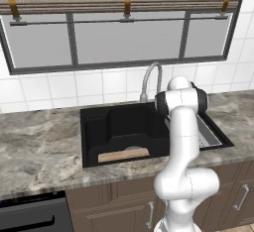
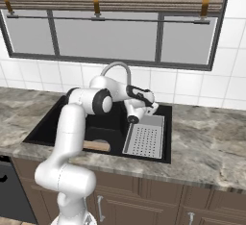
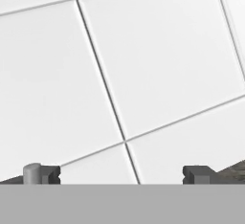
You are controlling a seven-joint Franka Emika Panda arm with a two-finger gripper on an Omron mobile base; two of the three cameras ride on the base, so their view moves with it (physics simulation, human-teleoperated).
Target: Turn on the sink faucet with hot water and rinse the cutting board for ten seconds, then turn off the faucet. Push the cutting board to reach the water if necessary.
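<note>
Fingers [image 3: 48,174] apart, facing (apparently unlabelled) tiles [image 3: 158,65]

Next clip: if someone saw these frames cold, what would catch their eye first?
Probably the white arm reaching over the black sink, its open gripper held up near the silver gooseneck faucet and facing the white wall tiles. Next, the light wooden cutting board lying in the basin against its front wall, left of the grey perforated drainboard tray. No water is running.

The end effector [image 2: 153,105] hangs over the sink [image 2: 48,123] beside the faucet [image 2: 115,68], above the drainboard tray [image 2: 144,141].
</note>
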